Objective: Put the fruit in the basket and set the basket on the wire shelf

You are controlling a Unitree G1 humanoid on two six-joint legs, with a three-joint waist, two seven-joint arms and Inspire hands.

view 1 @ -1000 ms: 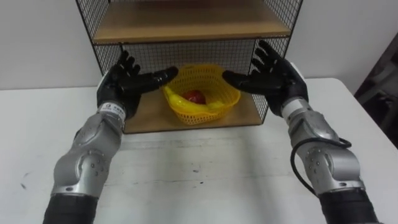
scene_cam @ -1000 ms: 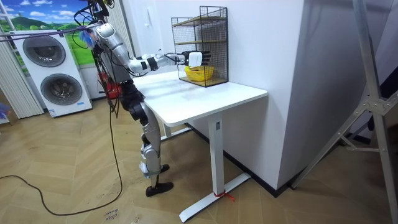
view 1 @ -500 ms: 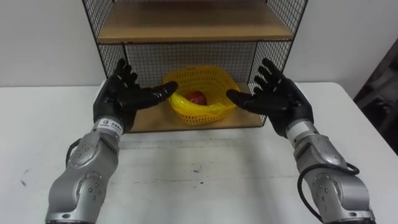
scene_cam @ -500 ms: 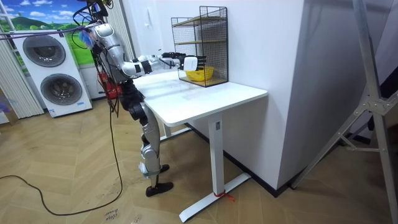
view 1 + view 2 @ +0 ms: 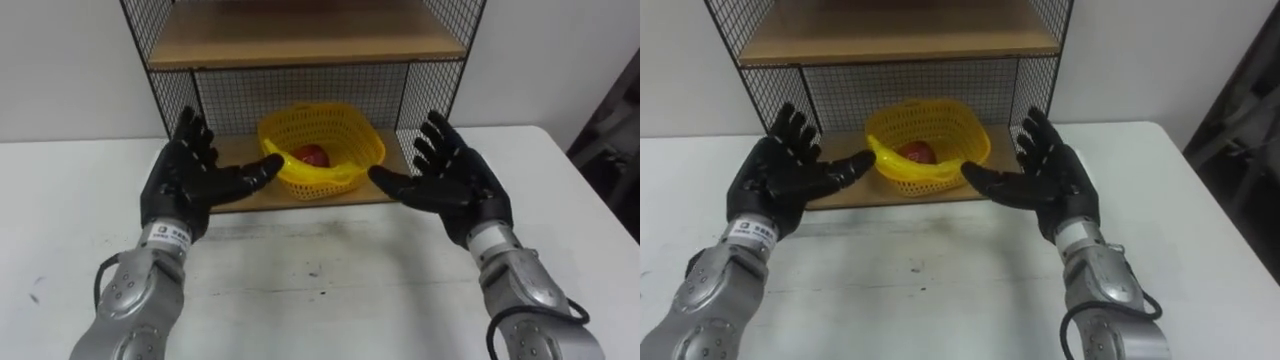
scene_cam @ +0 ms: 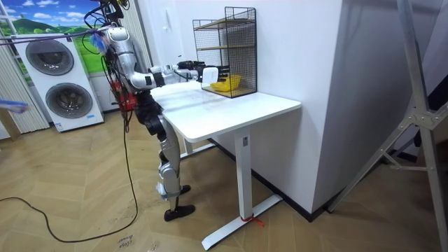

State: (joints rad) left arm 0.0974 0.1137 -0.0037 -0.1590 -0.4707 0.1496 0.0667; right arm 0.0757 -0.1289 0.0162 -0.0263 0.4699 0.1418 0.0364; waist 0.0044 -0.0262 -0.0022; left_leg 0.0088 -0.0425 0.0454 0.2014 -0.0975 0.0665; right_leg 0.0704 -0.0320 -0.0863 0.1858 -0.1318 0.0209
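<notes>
At the far edge of the white table [image 5: 330, 290], close to the wall, stands the wire shelf [image 5: 300, 90]. The robot stands at the table's opposite edge with both arms stretched toward it. The shelf has three wooden boards, and the lowest board carries the yellow basket [image 5: 345, 175]. The basket sits near the middle of that board, close to its front edge and resting flat.

The left hand [image 5: 185, 185] hovers just off the board's front left corner and the right hand [image 5: 455, 185] just off its front right corner. Both have their palms turned inward and their fingers spread and straight, and neither holds anything. The left thumb tip comes near the basket's rim, but neither hand appears to touch the basket.

Inside the basket lies a red fruit [image 5: 314, 155]. A yellow shape along the front wall is a second fruit, a banana.

Judging by this, both parts of the task look finished: the fruit is in the basket and the basket is on the shelf. Nothing lies loose on the table. What seems left is only to bring the arms clear, and perhaps to nudge the basket deeper if its front edge sits too near the board's lip.
</notes>
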